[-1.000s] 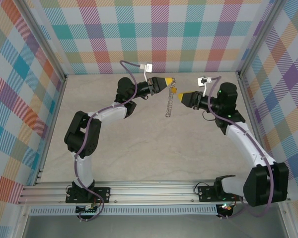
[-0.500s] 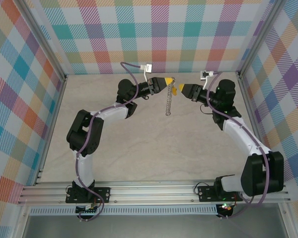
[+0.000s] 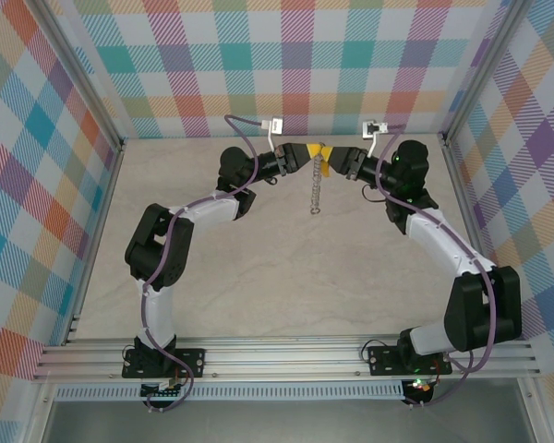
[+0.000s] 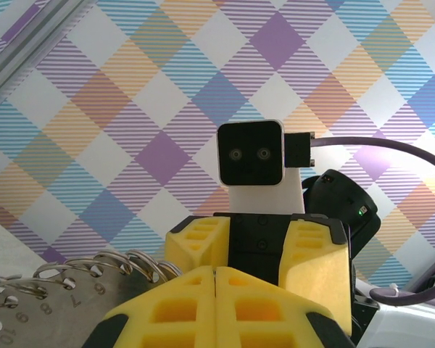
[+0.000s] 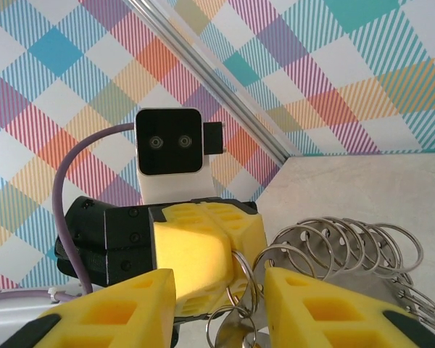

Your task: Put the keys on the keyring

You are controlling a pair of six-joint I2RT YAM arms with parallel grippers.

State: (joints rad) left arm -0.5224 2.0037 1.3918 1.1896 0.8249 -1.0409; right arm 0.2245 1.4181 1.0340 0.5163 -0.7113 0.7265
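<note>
left end effector (image 3: 307, 150) and right end effector (image 3: 327, 159) are meeting tip to tip above the far part of the table (image 3: 258, 277), close to the checked back wall (image 3: 295, 65). left arm (image 3: 166, 249) is rising from its base at the near edge and bending rightward. right arm (image 3: 452, 263) is curving up and leftward toward it.

left end effector is gripping the keyring (image 3: 316, 189). its yellow fingers (image 4: 196, 290) are pressing flat together, with no gap showing between them in the left wrist view. in the top view the keyring is hanging from that grip as a thin chain-like strip; whether its lower end is touching the table cannot be told. in the left wrist view it is lying at the lower left, just beside the fingers, showing a flat metal part with numbered holes and a row of silvery wire loops (image 4: 130, 262).

right end effector is standing open. its fingers (image 5: 145, 290) are apart in the right wrist view, with the left end effector's tip and a few loops sitting in the gap and nothing visibly pinched. more loops are fanning out to the right.
</note>
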